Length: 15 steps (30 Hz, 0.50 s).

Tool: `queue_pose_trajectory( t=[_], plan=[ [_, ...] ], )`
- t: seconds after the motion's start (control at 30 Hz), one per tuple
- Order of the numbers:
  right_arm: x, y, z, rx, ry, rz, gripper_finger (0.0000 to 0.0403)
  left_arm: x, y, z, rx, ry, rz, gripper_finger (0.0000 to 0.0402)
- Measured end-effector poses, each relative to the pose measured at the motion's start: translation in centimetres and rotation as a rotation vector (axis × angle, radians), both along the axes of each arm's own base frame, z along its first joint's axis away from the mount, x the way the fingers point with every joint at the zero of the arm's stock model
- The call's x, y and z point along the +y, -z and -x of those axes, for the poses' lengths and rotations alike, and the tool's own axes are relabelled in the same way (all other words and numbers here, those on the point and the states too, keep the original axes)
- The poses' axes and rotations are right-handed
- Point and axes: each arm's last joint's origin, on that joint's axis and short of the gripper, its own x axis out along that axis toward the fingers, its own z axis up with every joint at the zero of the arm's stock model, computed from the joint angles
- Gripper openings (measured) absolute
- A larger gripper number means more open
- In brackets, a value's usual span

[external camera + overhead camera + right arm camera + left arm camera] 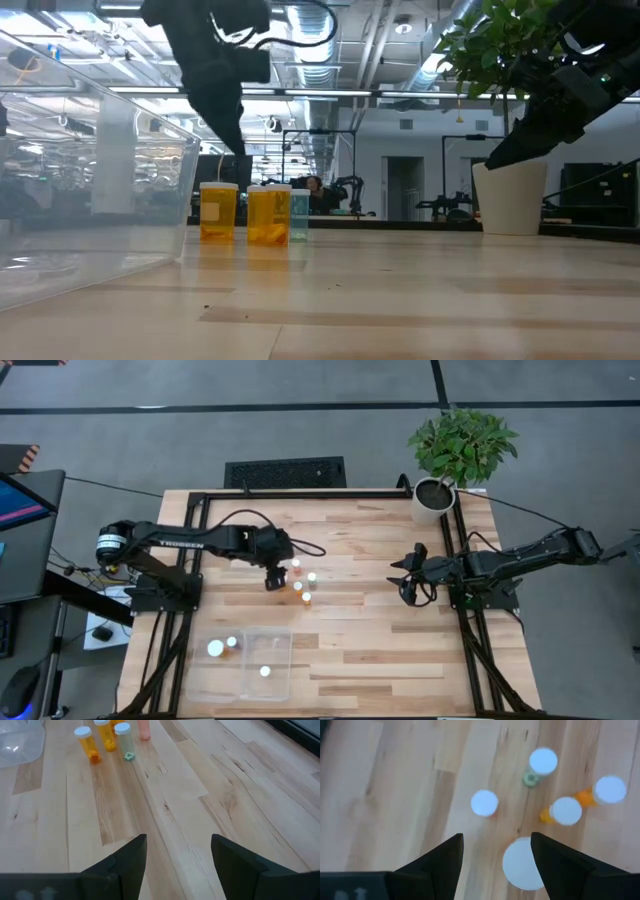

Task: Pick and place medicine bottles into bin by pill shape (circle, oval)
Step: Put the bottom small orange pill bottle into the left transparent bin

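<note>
A cluster of medicine bottles (303, 582) with white caps stands upright mid-table; in the left wrist view they are pink (484, 802), greenish (543, 761) and orange (566, 811). My left gripper (272, 577) hangs open just above the cluster's left side. One larger white cap (522, 865) shows below, close to one finger and apart from it. The clear bin (267, 662) sits toward the near edge with three bottles (265, 671) inside. Two of them (222, 646) stand in its left compartment. My right gripper (405, 578) waits open at the right.
A potted plant (455, 455) stands at the far right corner. Black frame rails (300, 493) run along the table's far and side edges. Bare wood lies between the bottle cluster and my right gripper.
</note>
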Motion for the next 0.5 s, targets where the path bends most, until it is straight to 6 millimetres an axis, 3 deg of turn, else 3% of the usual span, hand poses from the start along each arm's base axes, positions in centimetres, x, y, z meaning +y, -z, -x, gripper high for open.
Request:
queue_pose_trajectory(
  t=[0.2, 0.5],
  plan=[
    [0.0, 0.0, 0.0, 0.001, -0.002, 0.003, 0.0234, -0.42, 0.63, 0.29, 0.019, 0.006, 0.047, 0.0232],
    [0.0, 0.0, 0.0, 0.002, -0.004, 0.005, 0.0234, -0.93, 0.61, 0.2, 0.015, -0.02, 0.025, 0.0293]
  ],
)
